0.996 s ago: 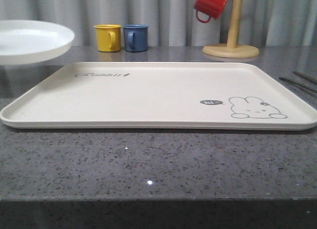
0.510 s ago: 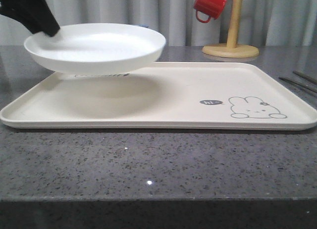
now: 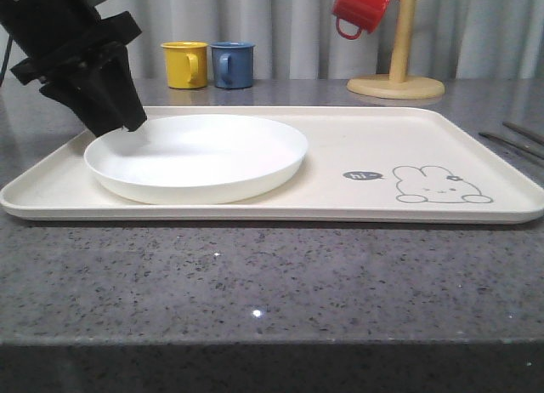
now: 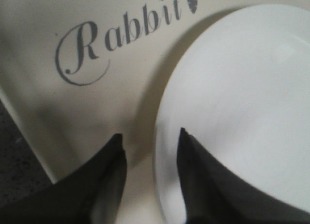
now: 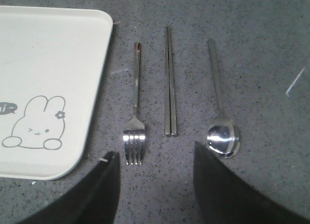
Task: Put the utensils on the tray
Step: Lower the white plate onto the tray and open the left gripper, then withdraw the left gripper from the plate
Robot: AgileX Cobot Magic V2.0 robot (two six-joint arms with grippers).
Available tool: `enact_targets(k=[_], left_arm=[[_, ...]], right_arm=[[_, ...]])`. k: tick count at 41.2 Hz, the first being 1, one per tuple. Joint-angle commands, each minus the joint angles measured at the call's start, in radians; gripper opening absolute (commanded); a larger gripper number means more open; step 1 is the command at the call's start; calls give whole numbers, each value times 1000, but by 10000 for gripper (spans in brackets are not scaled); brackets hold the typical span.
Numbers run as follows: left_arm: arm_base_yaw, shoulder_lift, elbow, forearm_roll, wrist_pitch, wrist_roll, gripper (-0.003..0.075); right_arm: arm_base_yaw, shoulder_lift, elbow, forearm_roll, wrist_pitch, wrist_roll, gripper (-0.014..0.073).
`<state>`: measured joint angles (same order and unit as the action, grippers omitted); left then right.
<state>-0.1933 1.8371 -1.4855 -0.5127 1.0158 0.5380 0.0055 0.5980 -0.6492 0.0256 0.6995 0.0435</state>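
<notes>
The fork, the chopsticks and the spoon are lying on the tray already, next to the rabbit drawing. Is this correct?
Not quite. In the right wrist view the fork, chopsticks and spoon lie on the grey table, beside the tray and off its rim. They are next to the rabbit drawing, but not on the tray.

Yellow mug (image 3: 184, 65), blue mug (image 3: 232, 65), red mug (image 3: 362, 8) (hung on wooden stand (image 3: 397, 68))

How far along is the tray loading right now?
Done: the plate sits on the tray. In hand: the left gripper straddles the plate's rim, jaws apart. Left: fork, chopsticks and spoon lie on the counter beside the tray, under the open right gripper.
</notes>
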Motion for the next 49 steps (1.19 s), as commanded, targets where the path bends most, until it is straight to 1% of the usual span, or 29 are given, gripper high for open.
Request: enact_targets(k=[1,6,11,14,19,21,26,29,32,36,42,47,49], left_arm=[[2,-54,-56,-22,7,-18,409],[7,-100,-89,-22,34,-30,410],[-38,-187,-91,13,43,-32,410],[-90,-250,-91,85,52,-72,410],[-191,-351,-58,252,51,-182,410],[-244,-404,-21,344,33,-249,410],[-373,-544,106,465,-24,-343,410],[-431,-629,193,476,-68,-352,410],[-467,-715,279,476,-107,-387,410],[-480,-829,389,476,-155,-444,410],[-480,-994,549,498,-209,-446,410],[-480,-1096,629,527,-223,-446,410],[-480,-1128,650,529,-223,-446,410]], right_arm=[[-5,10,-27,-7,-61,-2,383],[-5,10,-27,-7,-61,-2,383],[-5,10,-27,-7,-61,-2,383],[-5,10,-27,-7,-61,-2,383],[-5,10,-27,-7,-61,-2,383],[-5,10,-27,-7,-61,-2,383],[-5,10,-27,-7,-61,-2,383],[-5,10,-27,-7,-61,-2,383],[-5,10,-27,-7,-63,-2,383],[-5,10,-27,-6,-76,-2,383],[-5,10,-27,3,-68,-2,383],[-5,14,-31,40,-94,-3,381],[-4,28,-45,52,-83,-8,381]])
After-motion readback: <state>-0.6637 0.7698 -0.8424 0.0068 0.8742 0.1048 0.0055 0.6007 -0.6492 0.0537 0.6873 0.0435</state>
